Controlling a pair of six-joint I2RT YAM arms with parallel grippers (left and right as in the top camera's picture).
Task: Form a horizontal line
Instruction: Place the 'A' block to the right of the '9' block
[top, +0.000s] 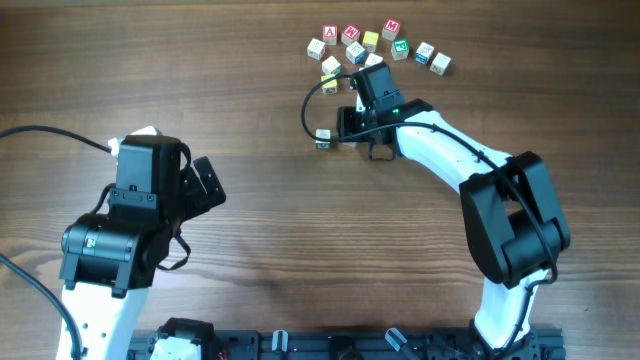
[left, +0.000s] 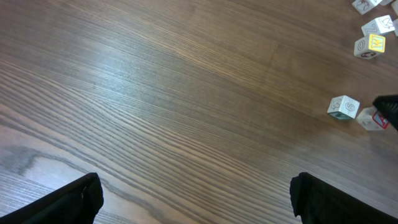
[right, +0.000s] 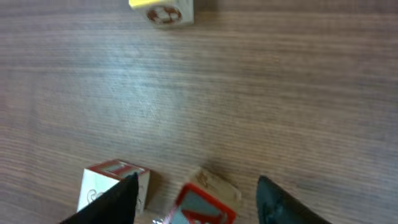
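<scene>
Wood grain runs across the whole table (top: 300, 260). Toward the top of the overhead view our right gripper (right: 197, 183) hangs low over it. Its two black fingers (right: 118, 199) stand spread. Between them lies the pale cube with a red letter (right: 202, 205), tilted on the wood. We see a gap on either side of it, so we read it as lying free, not pinched.

Just beside that cube, on the outer side of one finger, sits the pale cube with green marks (left: 343, 107). In the left wrist view the two are close neighbours, side by side, though we cannot tell whether they touch. The yellow cube (right: 163, 7) stands well apart from them, at the top edge of the right wrist view, with bare table in between. So we have two cubes next to each other and the third not in the row.

Beyond them lies a loose heap of other letter cubes (top: 385, 45).

Our left gripper (top: 205, 185) is over the near left part of the table, well apart from all the cubes. Its fingers are spread wide, with only bare wood between them.
</scene>
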